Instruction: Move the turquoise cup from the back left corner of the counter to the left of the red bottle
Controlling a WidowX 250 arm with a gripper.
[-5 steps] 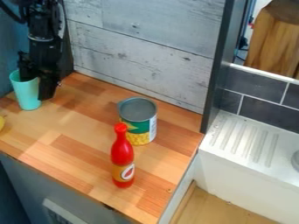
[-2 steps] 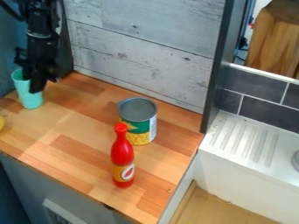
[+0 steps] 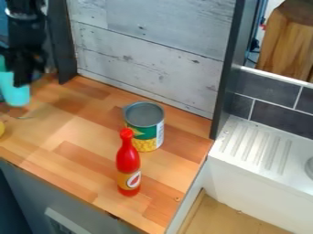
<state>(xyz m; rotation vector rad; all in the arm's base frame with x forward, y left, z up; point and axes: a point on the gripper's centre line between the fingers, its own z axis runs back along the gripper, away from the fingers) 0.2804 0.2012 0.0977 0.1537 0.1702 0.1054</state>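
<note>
Turquoise plastic cup (image 3: 16, 97) appears held in the fingers of your black two-finger gripper (image 3: 22, 77), well left of the green-and-yellow metal can (image 3: 147, 131). You seem to be handling it mid-grasp; your next move calls for a steady grip, cup upright.

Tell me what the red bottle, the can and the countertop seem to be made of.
The red bottle looks like smooth plastic, evenly coloured with a soft shine, though another material is possible. The can looks like metal, with a dull grey, rimmed top. The countertop seems to be satin-finished wood, from its joined strips in varied browns.
</note>
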